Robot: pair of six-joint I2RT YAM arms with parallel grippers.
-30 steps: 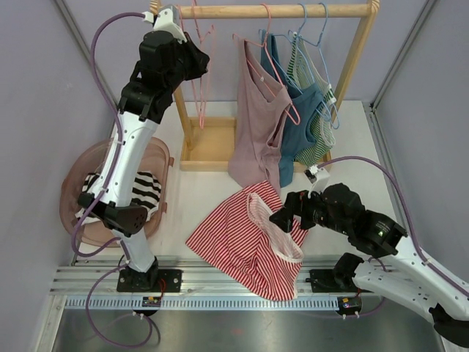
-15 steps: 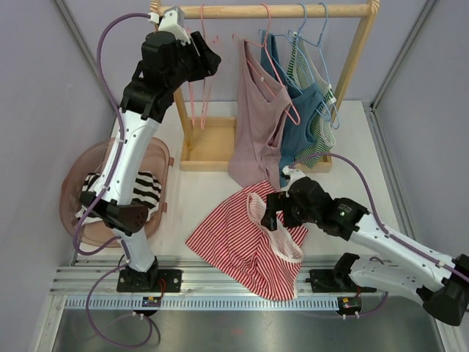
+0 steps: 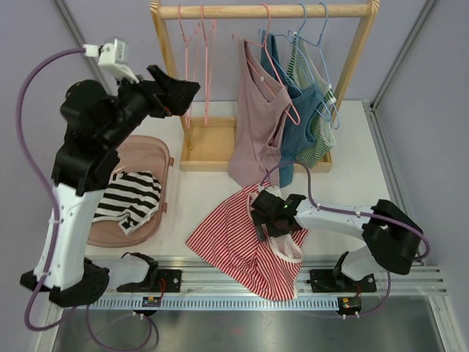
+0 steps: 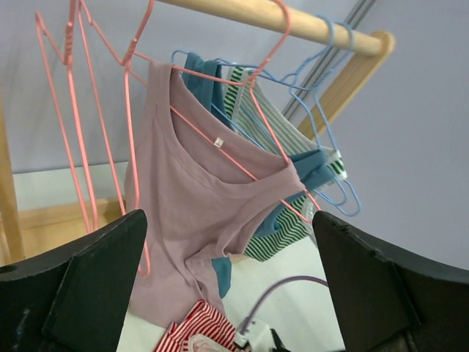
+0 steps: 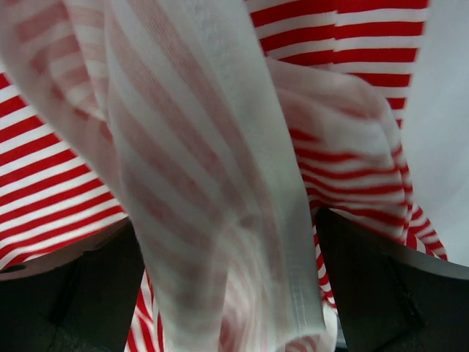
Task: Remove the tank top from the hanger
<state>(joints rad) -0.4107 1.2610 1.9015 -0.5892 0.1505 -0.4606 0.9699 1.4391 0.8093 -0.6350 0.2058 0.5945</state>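
Currently your right hand (image 3: 265, 220) is low over the red-and-white striped tank top (image 3: 234, 246), which lies crumpled on the surface (image 3: 352, 169) close to the near edge, off any hanger. The hand sits at the top's upper right part, by the pale, lighter-striped band of fabric. In the right wrist view its fingers are spread wide, one at each lower corner, and a raised fold of that pale fabric stands between them. They are not pressed onto it, so nothing is pinched. Your left hand (image 3: 187, 99) is up high at the left end of the wooden rail (image 3: 264, 11), just beside the two bare pink hangers (image 3: 206, 73). Its fingers are spread wide too and hold nothing. The left wrist view looks between them toward a mauve tank top (image 3: 253, 132) that hangs on a pink hanger (image 4: 275, 51) further along the rail. Both straps of it are on the wire, one at each end, and its hem drops down near the striped top and your right hand. Behind it hang a blue top (image 3: 297, 143) and a green striped top (image 3: 322, 125) on blue hangers. On the left, a pink basket (image 3: 157, 158) holds a black-and-white striped garment (image 3: 132, 198).
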